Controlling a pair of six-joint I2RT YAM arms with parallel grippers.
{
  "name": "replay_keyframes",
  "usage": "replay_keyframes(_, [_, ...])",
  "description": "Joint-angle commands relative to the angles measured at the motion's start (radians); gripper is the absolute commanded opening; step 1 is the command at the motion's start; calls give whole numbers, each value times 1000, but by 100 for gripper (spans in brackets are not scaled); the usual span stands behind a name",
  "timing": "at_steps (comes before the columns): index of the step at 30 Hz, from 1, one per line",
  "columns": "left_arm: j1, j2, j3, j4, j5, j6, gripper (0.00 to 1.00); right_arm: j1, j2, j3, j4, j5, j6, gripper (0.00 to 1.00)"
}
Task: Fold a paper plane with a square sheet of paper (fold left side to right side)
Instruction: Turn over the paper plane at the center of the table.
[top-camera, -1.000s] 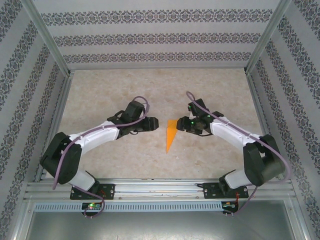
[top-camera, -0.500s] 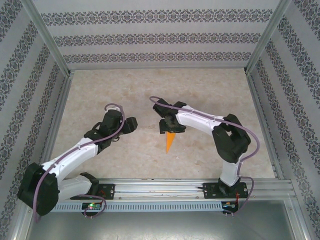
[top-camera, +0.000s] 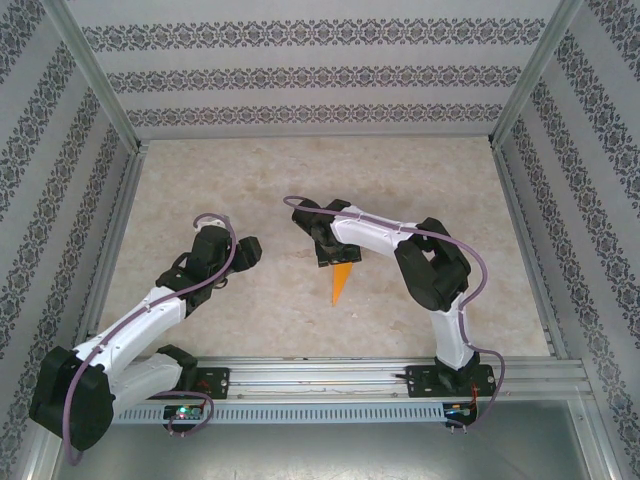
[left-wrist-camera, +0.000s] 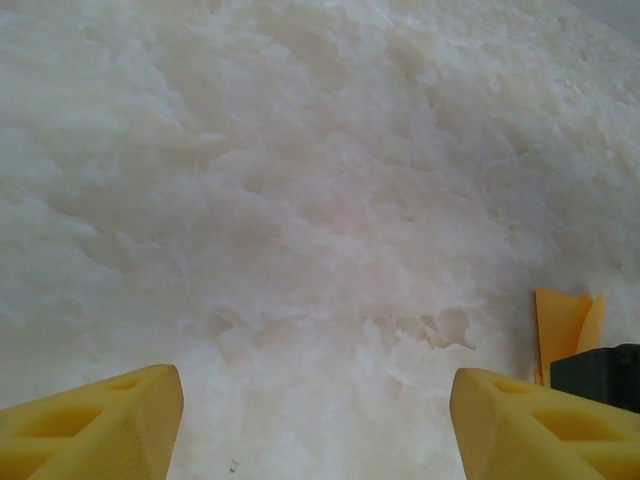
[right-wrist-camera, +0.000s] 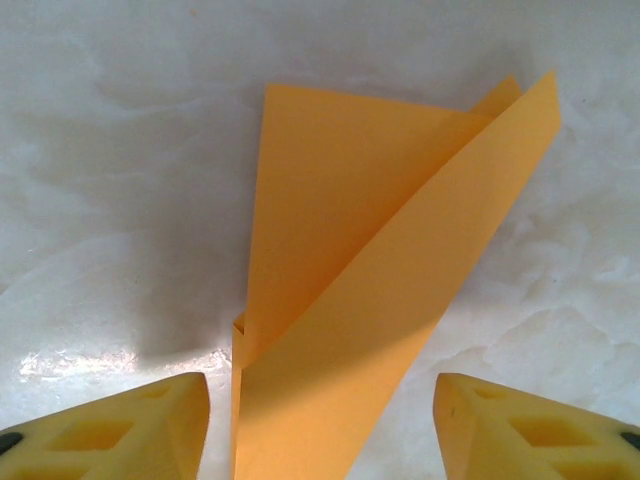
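The right end effector (right-wrist-camera: 320, 440) hovers with its fingers spread, and the orange paper plane (right-wrist-camera: 350, 290) lies on the bench (right-wrist-camera: 120, 150) between them, touching neither. The left end effector (left-wrist-camera: 315, 420) is spread too and empty, the plane well off to its right.

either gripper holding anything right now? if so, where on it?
Nothing held. Right gripper open astride the paper plane, not touching; left gripper open over the table.

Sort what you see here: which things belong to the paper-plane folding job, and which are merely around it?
Belong to the job: orange paper plane, right gripper, left gripper.
Merely around: marbled tabletop, patterned walls, metal rail.
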Motion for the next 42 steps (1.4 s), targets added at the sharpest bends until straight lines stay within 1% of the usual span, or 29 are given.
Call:
replay_keyframes(1, [18, -10, -9, -28, -3, 34, 72, 7, 29, 22, -41, 26, 19, 56])
replay_keyframes(6, [24, -6, -9, -25, 3, 34, 72, 7, 19, 22, -43, 33, 23, 48])
replay_keyframes(18, [32, 15, 18, -41, 6, 49, 73, 7, -41, 22, -51, 45, 20, 24])
replay_keyframes(26, [42, 24, 48, -50, -2, 61, 74, 8, -123, 9, -65, 51, 22, 0])
replay_keyframes(30, [57, 21, 67, -67, -5, 71, 76, 7, -179, 12, -57, 45, 8, 0])
replay_keyframes(33, [77, 9, 81, -83, -3, 81, 79, 1, -244, -6, 4, 25, -21, 0])
replay_keyframes(34, [84, 4, 86, -87, -3, 83, 80, -4, -268, -23, 35, 10, -27, 0])
replay_keyframes(36, [101, -11, 95, -96, -2, 86, 83, -30, -335, -82, 156, -86, -52, 0])
replay_keyframes(38, [118, -25, 99, -97, 7, 84, 84, -68, -395, -167, 311, -228, -50, 0])
replay_keyframes(40, [141, -36, 101, -93, 32, 76, 86, -118, -448, -282, 526, -414, -15, 0])
replay_keyframes(42, [161, -42, 100, -84, 65, 54, 86, -160, -468, -397, 757, -573, 49, 0])
